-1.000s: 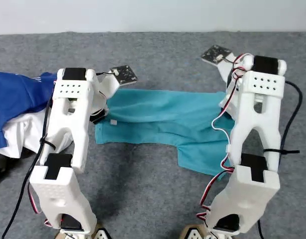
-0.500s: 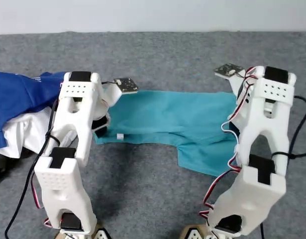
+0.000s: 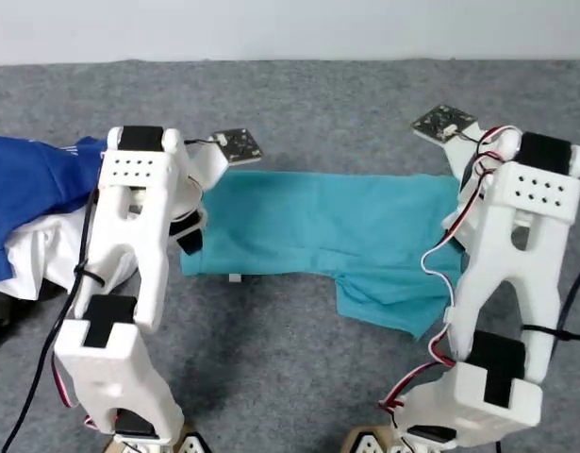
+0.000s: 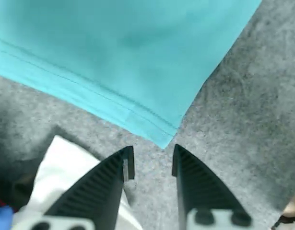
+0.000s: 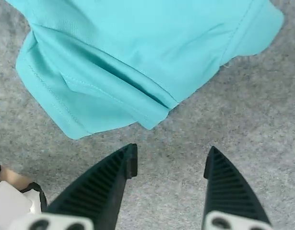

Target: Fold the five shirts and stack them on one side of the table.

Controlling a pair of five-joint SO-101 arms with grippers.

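The right arm has swung outward, and the teal shirt (image 3: 327,226) now lies wider and flatter near the middle of the table (image 3: 299,104) (smoothing looks done, folding already begun). The left gripper (image 4: 152,155) hangs narrowly parted and empty just off a hemmed corner (image 4: 164,136). The right gripper (image 5: 171,153) gapes wide, also empty, beside a rumpled sleeve (image 5: 89,100). The fabric is a thin, smooth knit with stitched hems, and the table covering is coarse grey felt.

Plain turquoise shirt (image 3: 327,226) with matching hem stitching, royal blue shirt (image 3: 30,184), white shirt (image 3: 35,260), mottled grey table (image 3: 299,104), white left arm (image 3: 129,236) and right arm (image 3: 516,245), black ribbed left gripper (image 4: 153,158) and right gripper (image 5: 172,160).
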